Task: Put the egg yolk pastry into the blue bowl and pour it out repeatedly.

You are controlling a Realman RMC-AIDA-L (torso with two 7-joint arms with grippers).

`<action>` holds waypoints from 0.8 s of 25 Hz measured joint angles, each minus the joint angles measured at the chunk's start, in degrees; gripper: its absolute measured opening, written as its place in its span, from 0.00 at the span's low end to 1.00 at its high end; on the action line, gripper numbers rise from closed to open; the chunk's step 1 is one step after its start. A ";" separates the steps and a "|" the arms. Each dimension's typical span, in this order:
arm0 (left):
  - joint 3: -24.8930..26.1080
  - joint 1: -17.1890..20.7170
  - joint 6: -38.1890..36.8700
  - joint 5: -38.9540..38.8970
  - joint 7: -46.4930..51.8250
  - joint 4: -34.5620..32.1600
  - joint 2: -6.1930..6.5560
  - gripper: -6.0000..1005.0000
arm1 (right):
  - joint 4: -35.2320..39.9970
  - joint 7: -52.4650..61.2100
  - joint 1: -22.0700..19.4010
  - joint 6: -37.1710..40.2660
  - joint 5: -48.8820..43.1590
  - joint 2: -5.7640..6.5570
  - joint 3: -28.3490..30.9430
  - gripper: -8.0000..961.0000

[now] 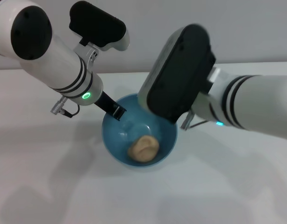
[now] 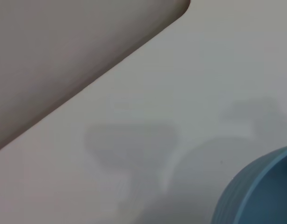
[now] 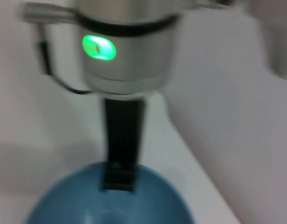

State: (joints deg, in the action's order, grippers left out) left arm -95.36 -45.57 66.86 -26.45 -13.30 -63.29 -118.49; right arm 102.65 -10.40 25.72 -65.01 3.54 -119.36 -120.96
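The blue bowl stands on the white table at the middle of the head view. The tan egg yolk pastry lies inside it, toward the near side. My left gripper is shut on the bowl's far-left rim, one black finger reaching inside. The right wrist view shows that finger over the bowl's rim. The left wrist view shows the bowl's outer wall, rim and part of its inside. My right arm's black wrist housing hovers over the bowl's far-right side and hides its gripper.
A white tabletop spreads all around the bowl. A pale wall rises behind the table's far edge. The shadows of both arms fall on the table at the front left and front right.
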 joint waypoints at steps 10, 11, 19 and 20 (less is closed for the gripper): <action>-1.03 1.13 -5.71 -0.01 0.04 0.15 0.02 0.02 | 0.56 10.28 -3.84 -4.96 -8.65 -0.06 3.05 0.52; -1.49 1.27 -6.35 -0.01 0.13 0.16 0.02 0.02 | 0.45 11.17 -4.55 -5.02 -8.67 -0.07 4.09 0.51; -5.66 2.96 -13.36 0.00 0.24 -0.13 -0.03 0.02 | -0.76 16.01 -9.78 -5.22 -8.44 -0.16 13.39 0.51; -6.81 3.55 -15.19 0.00 0.25 -0.49 -0.05 0.02 | -1.21 16.56 -10.38 -5.10 -8.41 -0.12 14.77 0.51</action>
State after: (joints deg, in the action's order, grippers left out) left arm -102.17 -42.02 51.67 -26.45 -13.05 -63.78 -118.54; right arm 101.45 6.16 15.35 -70.11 -4.88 -119.48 -106.19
